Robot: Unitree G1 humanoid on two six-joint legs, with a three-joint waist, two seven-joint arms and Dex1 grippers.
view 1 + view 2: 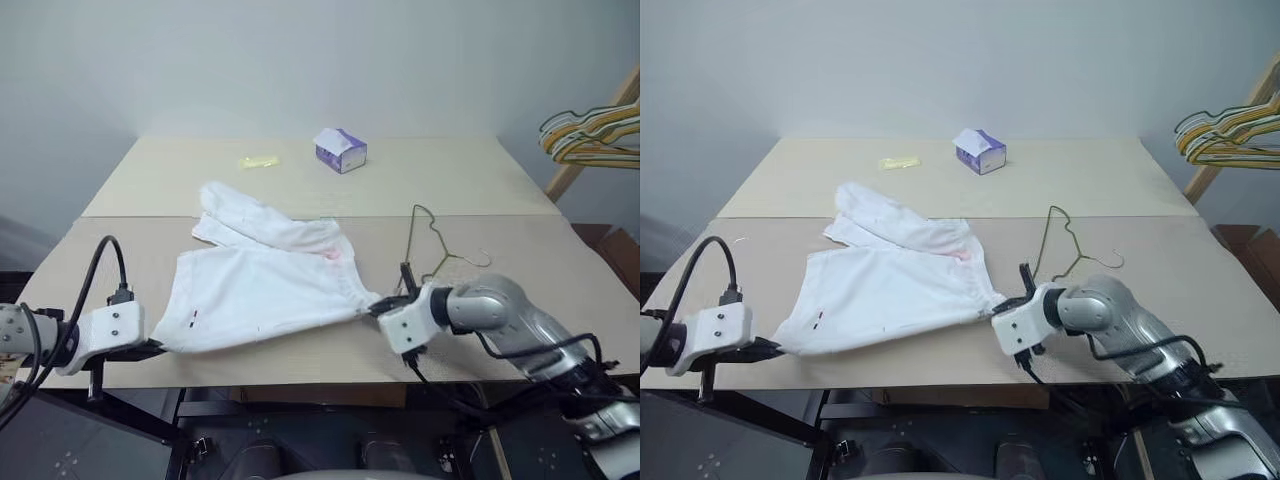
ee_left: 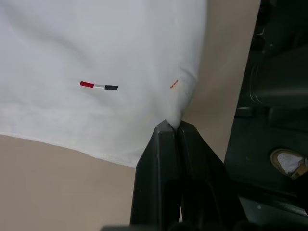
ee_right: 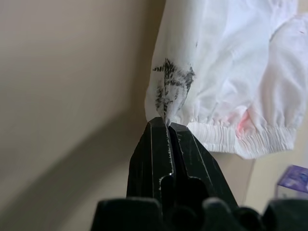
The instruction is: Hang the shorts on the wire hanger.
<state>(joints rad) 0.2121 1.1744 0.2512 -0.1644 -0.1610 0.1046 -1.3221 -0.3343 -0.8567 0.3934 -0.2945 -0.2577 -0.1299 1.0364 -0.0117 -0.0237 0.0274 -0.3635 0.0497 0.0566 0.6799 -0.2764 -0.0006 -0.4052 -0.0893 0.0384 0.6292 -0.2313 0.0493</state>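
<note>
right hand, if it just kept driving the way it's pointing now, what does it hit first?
The shorts. The right hand is already shut on their waistband edge and points across the table toward the robot's left, so the fabric bunches first. Beyond that, probably the table, though depth is unclear.

My left gripper (image 2: 172, 126) has its jaws pinched tight on the hem corner of the shorts (image 2: 96, 57). The white fabric spreads over the tan counter (image 2: 53, 187). A small red, white and black mark (image 2: 98, 86) sits near the hem, and a tiny red stitch (image 2: 173, 84) lies closer to my fingertips.
</note>
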